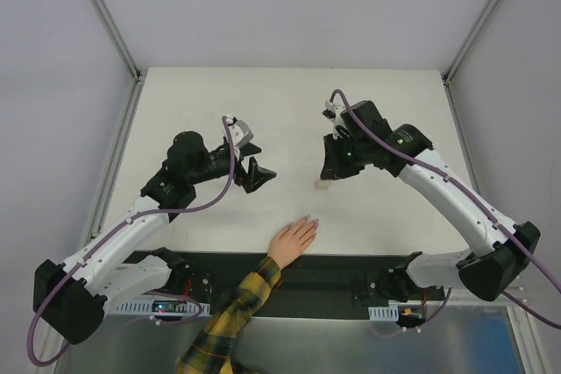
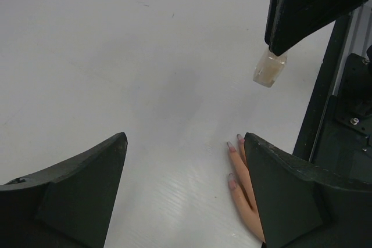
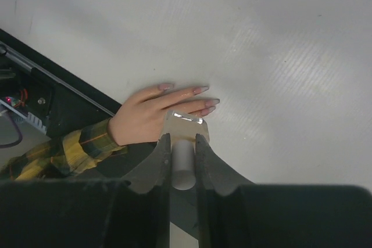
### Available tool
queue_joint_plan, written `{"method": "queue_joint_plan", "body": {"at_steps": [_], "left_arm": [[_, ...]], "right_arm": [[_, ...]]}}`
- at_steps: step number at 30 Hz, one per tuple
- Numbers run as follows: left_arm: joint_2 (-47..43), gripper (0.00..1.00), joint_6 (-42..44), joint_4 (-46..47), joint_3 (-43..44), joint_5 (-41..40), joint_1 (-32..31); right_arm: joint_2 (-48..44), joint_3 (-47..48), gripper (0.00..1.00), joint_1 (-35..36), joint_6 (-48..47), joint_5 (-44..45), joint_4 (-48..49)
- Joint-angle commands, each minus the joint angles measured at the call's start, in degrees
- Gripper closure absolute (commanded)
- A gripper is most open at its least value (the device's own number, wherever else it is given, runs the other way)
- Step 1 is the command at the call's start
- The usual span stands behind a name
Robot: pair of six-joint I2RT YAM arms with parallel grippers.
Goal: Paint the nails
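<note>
No text, label, brand, number or sign could be read in any of the three views, neither on the bottle nor on the tabletop.

At 6 o'clock the right gripper is clamped on the pale neck of a small beige bottle, whose body overlaps the hand. The hand lies flat on the white table, with 4 pinkish nails towards 3 o'clock and a plaid sleeve at 8 o'clock.

Even, soft overhead light; imgs sharp, shadows faint.
</note>
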Motion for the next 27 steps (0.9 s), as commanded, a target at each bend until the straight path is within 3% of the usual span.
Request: {"method": "queue_joint_plan", "body": {"at_steps": [1, 14, 19, 27], "left_arm": [[-4.97, 0.2, 2.15, 10.01, -6.36, 1.55, -0.64], [-4.2, 0.21, 1.71, 12.57, -9.36, 7.86, -2.13], [-3.58, 0.25, 2.49, 13.01, -9.44, 13.23, -3.01], [-3.85, 0.33, 5.04, 11.61, -10.15, 14.03, -4.33]], "right_arm": [[-0.45, 2.8, 0.99, 1.03, 3.6, -7.4, 2.66], [3.15, 6.05, 0.99, 8.49, 11.16, -7.32, 7.31], [5.61, 7.54, 0.99, 10.43, 13.71, -9.78, 9.87], [6.41, 7.54, 0.99, 13.25, 14.85, -8.99, 11.27]]}}
